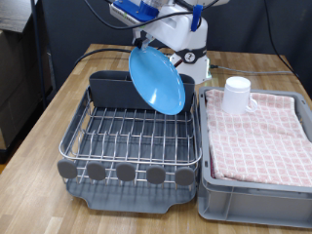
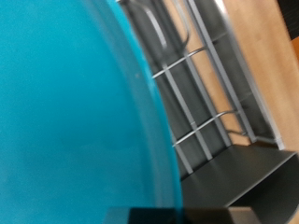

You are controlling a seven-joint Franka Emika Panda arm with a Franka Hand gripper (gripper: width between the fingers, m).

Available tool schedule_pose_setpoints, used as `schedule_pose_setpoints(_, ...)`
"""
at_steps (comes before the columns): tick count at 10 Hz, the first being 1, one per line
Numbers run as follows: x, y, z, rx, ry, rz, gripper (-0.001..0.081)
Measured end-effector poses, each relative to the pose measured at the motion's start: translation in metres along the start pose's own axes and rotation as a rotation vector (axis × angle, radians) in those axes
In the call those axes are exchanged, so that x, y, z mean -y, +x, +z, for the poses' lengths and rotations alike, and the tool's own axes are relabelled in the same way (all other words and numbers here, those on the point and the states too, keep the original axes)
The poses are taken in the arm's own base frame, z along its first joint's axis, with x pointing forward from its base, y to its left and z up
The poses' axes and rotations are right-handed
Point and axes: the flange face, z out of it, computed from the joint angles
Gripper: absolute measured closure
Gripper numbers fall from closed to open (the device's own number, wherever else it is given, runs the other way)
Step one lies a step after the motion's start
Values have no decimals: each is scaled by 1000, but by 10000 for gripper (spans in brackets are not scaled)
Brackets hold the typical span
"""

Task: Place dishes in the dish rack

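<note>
Wooden counter point(image 1: 44, 117) with pale planks carries everything in the exterior view. Largest on it is the silver wire dish rack point(image 1: 132, 136), set on a grey drip tray point(image 1: 136, 200), with a dark grey plastic caddy point(image 1: 109, 88) along the rack's far edge and a row of grey round knobs point(image 1: 127, 173) along its near edge. Just beside the rack, at the exterior view's right, stands a grey plastic crate point(image 1: 255, 195) lined with a pink checked cloth point(image 1: 263, 136). A white handled mug point(image 1: 238, 96) stands upside down on that cloth at the crate's far end.

Above the rack, the white robot arm point(image 1: 180, 29) reaches down, and its hand point(image 1: 148, 41) meets the top rim of a round light-blue plate point(image 1: 158, 80). The plate hangs tilted in the air over the rack's far right part, clear of the wires. The fingers are closed on the rim.

In the wrist view the plate point(image 2: 65, 112) fills most of the picture, with the rack's wires point(image 2: 196, 103) and bare counter point(image 2: 271, 65) beyond it.
</note>
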Motion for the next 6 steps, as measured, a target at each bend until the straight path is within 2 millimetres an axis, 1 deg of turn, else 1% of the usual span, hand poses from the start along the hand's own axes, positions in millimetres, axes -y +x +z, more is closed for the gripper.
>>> schedule_pose_setpoints(3, -7, 25, 6, -94, -13, -129, 791)
schedule_pose_setpoints(6, -9, 47, 7, -182, -43, -209, 791)
